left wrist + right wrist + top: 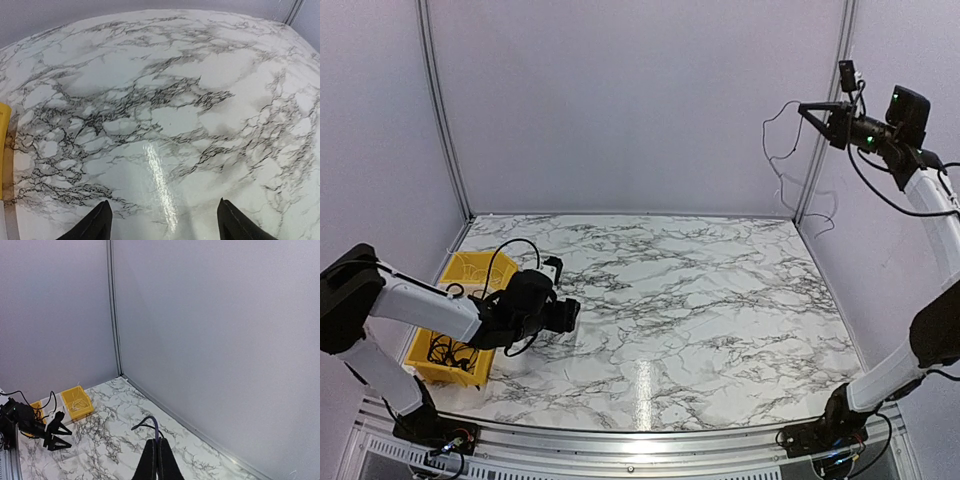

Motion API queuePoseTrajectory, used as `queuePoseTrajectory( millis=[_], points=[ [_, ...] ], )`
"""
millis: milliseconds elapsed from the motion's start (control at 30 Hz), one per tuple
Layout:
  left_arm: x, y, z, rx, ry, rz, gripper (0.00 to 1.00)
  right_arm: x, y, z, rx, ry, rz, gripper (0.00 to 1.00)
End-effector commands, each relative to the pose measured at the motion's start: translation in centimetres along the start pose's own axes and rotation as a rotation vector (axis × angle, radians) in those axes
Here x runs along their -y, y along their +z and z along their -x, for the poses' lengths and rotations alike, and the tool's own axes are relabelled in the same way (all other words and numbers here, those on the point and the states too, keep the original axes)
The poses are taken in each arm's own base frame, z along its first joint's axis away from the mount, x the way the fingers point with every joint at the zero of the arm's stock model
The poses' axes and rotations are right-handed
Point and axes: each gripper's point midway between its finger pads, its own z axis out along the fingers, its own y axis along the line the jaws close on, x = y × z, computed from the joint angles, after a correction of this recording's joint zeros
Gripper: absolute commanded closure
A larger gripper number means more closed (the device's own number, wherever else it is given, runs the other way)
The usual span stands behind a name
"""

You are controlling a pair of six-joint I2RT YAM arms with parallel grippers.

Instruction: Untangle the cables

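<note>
The right gripper (804,106), raised high at the right, is pinched shut on a thin black cable (148,418) dangling below it, while the left gripper (162,212) hovers wide open and empty over the marble table (165,100) beside a yellow bin (448,375) holding more cables (450,350).

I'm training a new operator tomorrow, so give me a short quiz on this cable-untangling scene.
1. True or false: the right end effector is raised high, shut on a thin cable.
2. Which stands open: A, left end effector; B, right end effector?
3. What colour are the two bins?
Key: 1 true; 2 A; 3 yellow.
</note>
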Motion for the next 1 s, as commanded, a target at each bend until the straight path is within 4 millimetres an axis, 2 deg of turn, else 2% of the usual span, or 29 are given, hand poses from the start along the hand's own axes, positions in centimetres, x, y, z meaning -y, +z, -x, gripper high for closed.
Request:
queuePoseTrajectory(
  millis=[0, 67, 200, 333, 433, 567, 667, 800, 967],
  points=[
    [2.9, -3.6, 5.8, 0.169, 0.000, -0.169, 0.25, -0.4, 1.7, -4.6, -0.088, 0.018, 0.033, 1.00],
    [3.4, -5.2, 7.9, 0.227, -0.022, -0.201, 0.25, -1.5, 2.5, -6.6, -0.153, -0.026, 0.032, 1.00],
    [5.1, -8.9, 11.5, 0.331, -0.005, -0.299, 0.25, -5.2, 4.3, -9.9, -0.245, -0.102, 0.069, 1.00],
    [6.9, -12.5, 14.1, 0.415, 0.024, -0.407, 0.25, -8.7, 6.4, -13.7, -0.318, -0.103, 0.149, 1.00],
    [8.8, -14.1, 15.3, 0.432, 0.032, -0.513, 0.23, -11.3, 7.9, -16.4, -0.375, -0.112, 0.216, 1.00],
    [11.6, -15.3, 16.7, 0.428, 0.043, -0.609, 0.20, -14.6, 9.5, -18.3, -0.415, -0.130, 0.300, 1.00],
    [13.8, -16.3, 17.2, 0.437, 0.118, -0.690, 0.23, -16.8, 10.6, -19.5, -0.448, -0.138, 0.357, 1.00],
    [16.3, -16.4, 17.7, 0.414, 0.189, -0.756, 0.32, -19.2, 11.8, -20.8, -0.489, -0.145, 0.416, 1.00],
    [18.5, -15.9, 17.1, 0.386, 0.227, -0.797, 0.31, -21.4, 12.4, -21.4, -0.508, -0.161, 0.465, 1.00]
  ],
)
